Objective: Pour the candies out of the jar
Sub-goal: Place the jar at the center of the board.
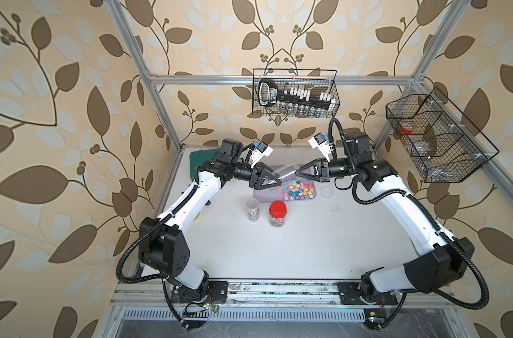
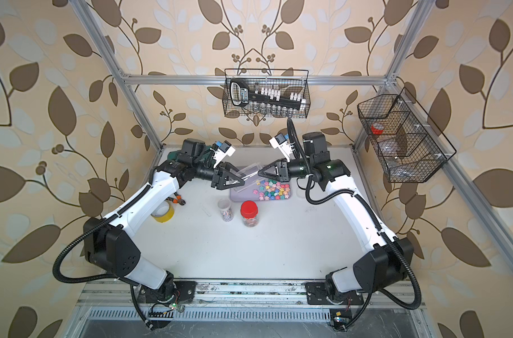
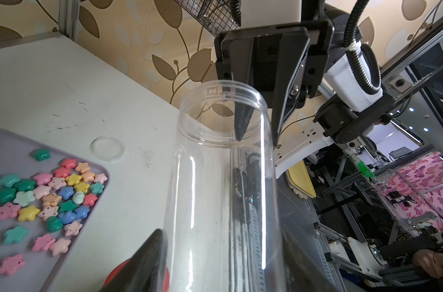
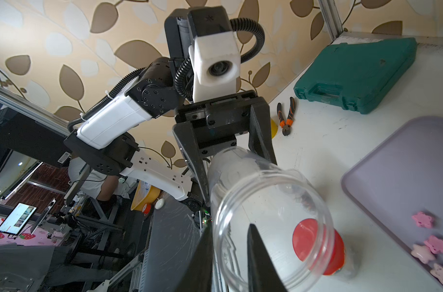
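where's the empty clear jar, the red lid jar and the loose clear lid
empty clear jar point(image 3: 215, 192), left wrist view, on its side wall
red lid jar point(image 1: 277, 208), in a top view, on the lid
loose clear lid point(image 3: 107, 148), left wrist view, on its middle

The white surface point(image 1: 308, 248) carries a lilac plastic tray point(image 1: 261, 196), a red-lidded clear jar point(image 1: 277, 215), a lidless clear jar point(image 1: 252, 210), a teal plastic case point(image 4: 354, 73).

Red-lidded jar point(image 1: 277, 214) and small clear jar point(image 1: 252, 209) block the tray's point(image 1: 261, 196) near edge; table point(image 1: 308, 248) in front is open.
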{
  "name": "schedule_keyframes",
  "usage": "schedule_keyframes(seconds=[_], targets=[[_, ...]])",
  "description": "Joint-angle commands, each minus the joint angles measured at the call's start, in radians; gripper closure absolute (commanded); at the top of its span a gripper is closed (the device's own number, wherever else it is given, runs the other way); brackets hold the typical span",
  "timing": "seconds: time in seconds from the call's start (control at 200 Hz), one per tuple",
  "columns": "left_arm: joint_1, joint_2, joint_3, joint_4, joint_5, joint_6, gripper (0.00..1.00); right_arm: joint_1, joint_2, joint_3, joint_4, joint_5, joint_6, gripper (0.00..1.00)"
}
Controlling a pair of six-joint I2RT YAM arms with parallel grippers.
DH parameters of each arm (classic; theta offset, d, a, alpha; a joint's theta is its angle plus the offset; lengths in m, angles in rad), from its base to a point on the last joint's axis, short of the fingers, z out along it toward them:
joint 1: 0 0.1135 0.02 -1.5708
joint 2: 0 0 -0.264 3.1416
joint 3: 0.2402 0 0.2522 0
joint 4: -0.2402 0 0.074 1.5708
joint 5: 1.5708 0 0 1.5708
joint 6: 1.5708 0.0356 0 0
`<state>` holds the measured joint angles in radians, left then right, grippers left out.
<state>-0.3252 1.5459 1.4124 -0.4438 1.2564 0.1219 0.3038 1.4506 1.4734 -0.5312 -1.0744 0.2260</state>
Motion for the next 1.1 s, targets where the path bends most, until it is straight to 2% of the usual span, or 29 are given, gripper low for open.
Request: schedule_keyframes(seconds=[0.0, 0.115, 0.165, 0.52, 0.64, 0.705, 0.79, 1.01, 1.095], targets=[[0.012, -0.015, 0.033, 0.041, 0.031, -0.012, 0.34, 0.013, 0.014, -0.019, 0.001, -0.044, 0.007, 0.83], [0.012, -0.019, 0.026, 0.050, 0.030, -0.014, 0.32, 0.013, 0.014, -0.021, 0.005, -0.050, 0.011, 0.91], [0.012, -0.022, 0.025, 0.052, 0.030, -0.014, 0.32, 0.013, 0.013, -0.024, 0.008, -0.053, 0.016, 1.00], [0.012, -0.026, 0.026, 0.042, 0.030, -0.009, 0.31, 0.014, 0.006, -0.034, 0.046, -0.063, 0.046, 1.00], [0.012, -0.032, 0.026, 0.035, 0.031, -0.002, 0.22, 0.013, 0.005, -0.033, 0.046, -0.060, 0.047, 1.00], [0.012, -0.033, 0.028, 0.030, 0.029, 0.003, 0.10, 0.013, 0.002, -0.033, 0.045, -0.053, 0.049, 1.00], [0.013, -0.035, 0.034, 0.011, 0.024, 0.014, 0.02, 0.011, -0.001, -0.032, 0.040, -0.046, 0.048, 1.00], [0.012, -0.049, 0.031, -0.015, -0.009, 0.041, 0.01, -0.026, -0.003, 0.001, -0.059, 0.026, 0.004, 1.00], [0.013, -0.064, 0.031, -0.025, -0.076, 0.043, 0.01, -0.051, 0.005, 0.021, -0.126, 0.067, -0.028, 1.00]])
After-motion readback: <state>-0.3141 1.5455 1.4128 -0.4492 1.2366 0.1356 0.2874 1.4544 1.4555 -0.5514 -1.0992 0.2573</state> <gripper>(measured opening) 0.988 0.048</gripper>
